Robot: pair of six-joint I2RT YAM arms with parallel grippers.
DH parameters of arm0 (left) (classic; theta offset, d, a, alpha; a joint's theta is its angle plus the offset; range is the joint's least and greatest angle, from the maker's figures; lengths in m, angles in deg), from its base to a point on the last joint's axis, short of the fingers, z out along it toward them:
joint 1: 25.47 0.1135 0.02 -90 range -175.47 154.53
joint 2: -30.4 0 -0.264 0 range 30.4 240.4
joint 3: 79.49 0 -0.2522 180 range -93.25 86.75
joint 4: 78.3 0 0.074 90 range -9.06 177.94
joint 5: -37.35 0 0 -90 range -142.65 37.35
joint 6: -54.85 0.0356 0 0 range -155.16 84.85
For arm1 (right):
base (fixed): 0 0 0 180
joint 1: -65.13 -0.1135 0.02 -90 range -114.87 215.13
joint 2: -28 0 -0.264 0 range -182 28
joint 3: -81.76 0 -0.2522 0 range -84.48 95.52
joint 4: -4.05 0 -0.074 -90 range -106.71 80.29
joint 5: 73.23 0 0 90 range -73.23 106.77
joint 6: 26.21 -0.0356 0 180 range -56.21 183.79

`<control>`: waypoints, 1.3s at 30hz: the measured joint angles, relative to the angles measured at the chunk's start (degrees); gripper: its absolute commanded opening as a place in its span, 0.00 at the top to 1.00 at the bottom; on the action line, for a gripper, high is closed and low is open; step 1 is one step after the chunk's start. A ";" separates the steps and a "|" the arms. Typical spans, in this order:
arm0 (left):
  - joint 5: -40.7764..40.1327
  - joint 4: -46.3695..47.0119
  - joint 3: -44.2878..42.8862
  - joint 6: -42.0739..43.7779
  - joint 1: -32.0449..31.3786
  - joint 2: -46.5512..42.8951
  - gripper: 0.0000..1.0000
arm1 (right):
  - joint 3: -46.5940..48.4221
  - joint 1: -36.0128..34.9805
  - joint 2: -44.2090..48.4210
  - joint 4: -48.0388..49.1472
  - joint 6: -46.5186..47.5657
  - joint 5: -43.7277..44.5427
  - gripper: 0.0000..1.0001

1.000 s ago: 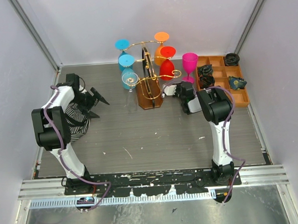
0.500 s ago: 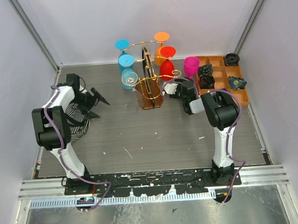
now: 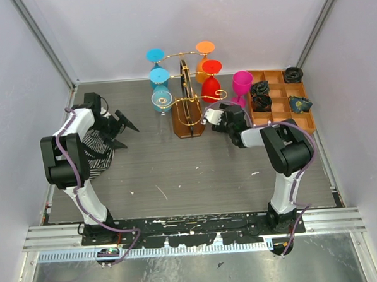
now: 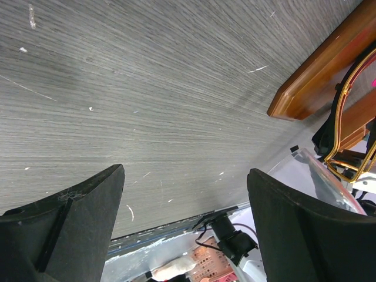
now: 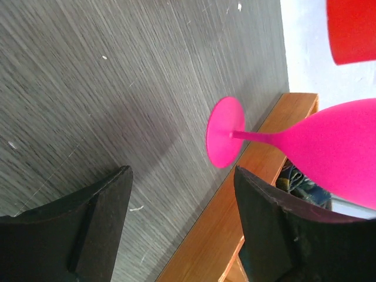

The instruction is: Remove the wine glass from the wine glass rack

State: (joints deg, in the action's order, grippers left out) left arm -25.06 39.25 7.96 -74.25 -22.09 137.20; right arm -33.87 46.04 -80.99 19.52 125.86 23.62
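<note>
While the left gripper and right gripper are gaping empty, the pink wine glass is standing at the latter's one o'clock, seemingly light, tippy, best pinched at its stem.

The pink wine glass stands upright on its round foot on the bench, off the rack, just right of it and beside the left edge of the orange-brown tray. The wine glass rack, thin gold wire with scrolled arms on a brown wooden base, stands upright at the bench's far middle; two blue glasses, a clear glass, an orange glass and a red glass hang inverted from its arms.
</note>
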 measured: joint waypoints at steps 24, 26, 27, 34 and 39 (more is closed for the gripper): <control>-0.68 -1.14 -1.49 0.50 -0.17 -0.02 0.08 | -7.72 5.66 19.26 -26.18 -25.18 1.03 0.25; -0.81 -1.46 -1.62 0.55 -0.17 -0.02 0.08 | -5.03 6.86 20.39 -30.95 -28.57 1.18 0.26; -0.94 -1.51 -1.62 0.57 -0.17 -0.02 0.08 | -2.84 7.78 20.94 -33.59 -30.27 1.42 0.25; -1.46 -1.81 -1.62 0.98 -0.17 -0.02 0.08 | 26.18 15.02 18.84 -53.90 -47.82 6.01 0.41; -1.55 -1.84 -1.62 0.96 -0.17 0.00 0.08 | 50.47 18.95 12.39 -61.83 -65.31 -5.11 0.59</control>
State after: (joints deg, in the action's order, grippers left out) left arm -26.61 37.42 6.35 -73.28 -22.27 137.20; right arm 16.59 64.99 -68.59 -42.31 60.55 18.51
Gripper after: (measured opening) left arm 0.920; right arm 0.388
